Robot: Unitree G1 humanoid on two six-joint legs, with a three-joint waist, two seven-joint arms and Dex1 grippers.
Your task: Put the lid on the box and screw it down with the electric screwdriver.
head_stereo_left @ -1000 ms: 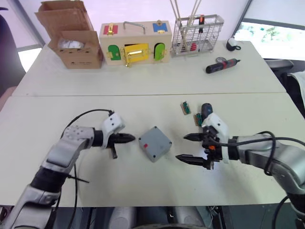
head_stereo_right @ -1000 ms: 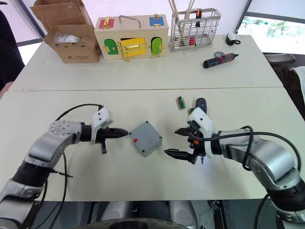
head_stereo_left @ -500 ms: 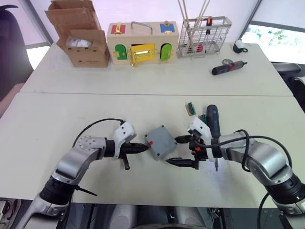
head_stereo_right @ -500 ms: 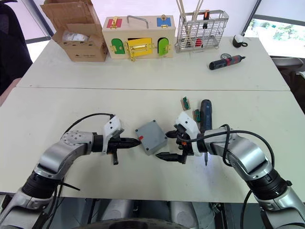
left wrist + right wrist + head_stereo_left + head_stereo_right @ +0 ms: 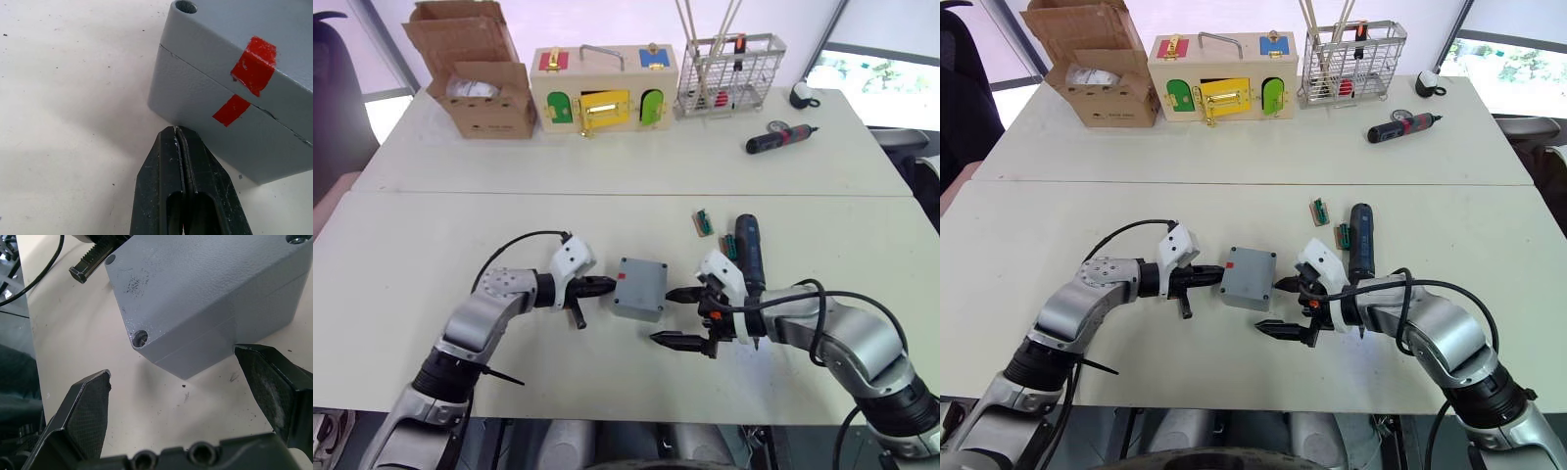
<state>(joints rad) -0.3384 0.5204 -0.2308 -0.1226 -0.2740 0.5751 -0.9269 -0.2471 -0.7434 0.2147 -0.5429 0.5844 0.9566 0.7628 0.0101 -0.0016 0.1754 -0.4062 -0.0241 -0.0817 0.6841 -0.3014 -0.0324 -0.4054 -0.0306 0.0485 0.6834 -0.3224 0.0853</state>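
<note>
The lid (image 5: 644, 277) already sits on the box (image 5: 230, 120). Left pincer (image 5: 609, 286), pressed together, steadies its 9 o'clock side; right pincer (image 5: 674, 315), spread, must fetch the electric screwdriver (image 5: 750, 262).

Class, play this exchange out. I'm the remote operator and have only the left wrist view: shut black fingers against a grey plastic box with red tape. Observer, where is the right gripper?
Observer: The right gripper is open, on the side of the small grey square plastic box opposite the left gripper. It holds nothing.
Operator: And the driver?
Observer: The thick dark cylindrical electric screwdriver lies on the white table beside the right arm, ungripped.
Operator: Any screws in yet?
Observer: On the flat grey plastic lid, the corner hole nearest the right gripper looks empty.
</note>
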